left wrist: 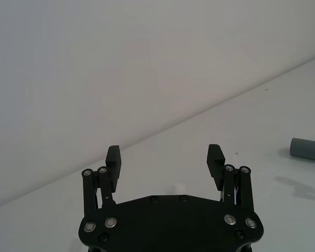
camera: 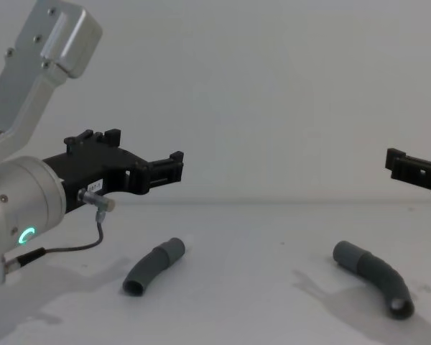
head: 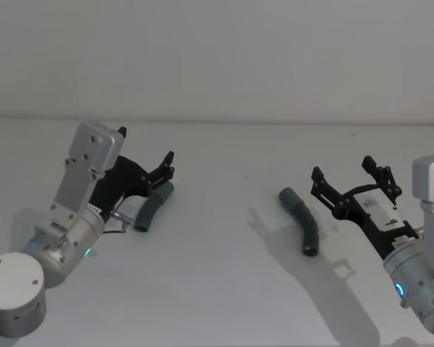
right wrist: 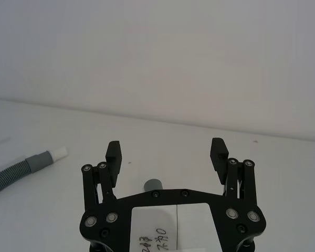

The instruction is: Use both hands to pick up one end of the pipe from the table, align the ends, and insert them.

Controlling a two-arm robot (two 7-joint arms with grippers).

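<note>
Left claw [head: 169, 165], spread and empty, hangs at the head view's left over the short hose [head: 149, 210], hiding its upper end. Right claw [head: 341, 167], also spread and empty, hovers at right beside the longer bent hose [head: 304, 219]. Both hoses lie on the table [head: 224, 289], well apart. The chest view's right edge cuts off the right claw.

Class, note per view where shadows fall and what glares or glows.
Head view: a soft shadow lies on the table left of the longer pipe piece. Chest view: faint shadows beside the shorter pipe piece; the left arm's green ring glows. Wrist views: even light, no glare.
</note>
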